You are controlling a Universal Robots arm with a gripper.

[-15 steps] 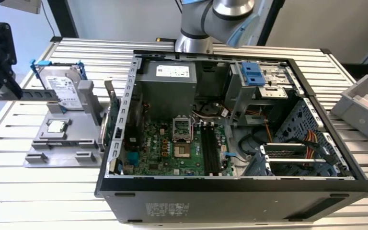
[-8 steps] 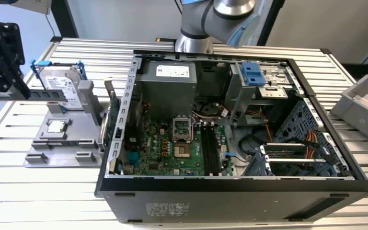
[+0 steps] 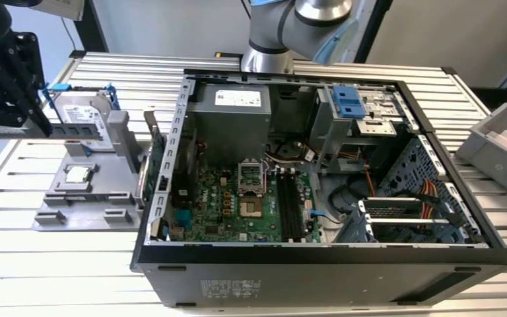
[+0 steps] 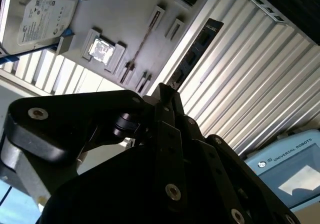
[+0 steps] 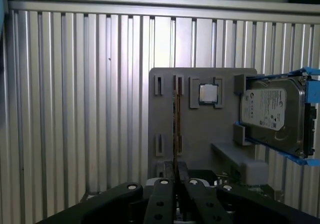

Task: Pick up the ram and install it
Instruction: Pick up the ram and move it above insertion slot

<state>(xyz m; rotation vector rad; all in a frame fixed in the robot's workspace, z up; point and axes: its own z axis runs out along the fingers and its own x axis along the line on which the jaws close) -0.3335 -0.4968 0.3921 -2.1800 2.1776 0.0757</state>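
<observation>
Seemingly past pick-up: pinching ram in gripper over grey tray; probably calls for squaring to slots, exterior view's four o'clock.

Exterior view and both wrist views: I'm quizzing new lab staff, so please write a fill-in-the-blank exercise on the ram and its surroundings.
1. The black gripper is ____ on the long, thin green ram stick.
2. The silver hard drive sits in a ____ frame.
3. The open black computer case lies toward the exterior view's ____ of the gripper.
4. The small square silver processor rests on a flat ____ fixture plate.
Missing words: shut; blue; right; grey.
</observation>
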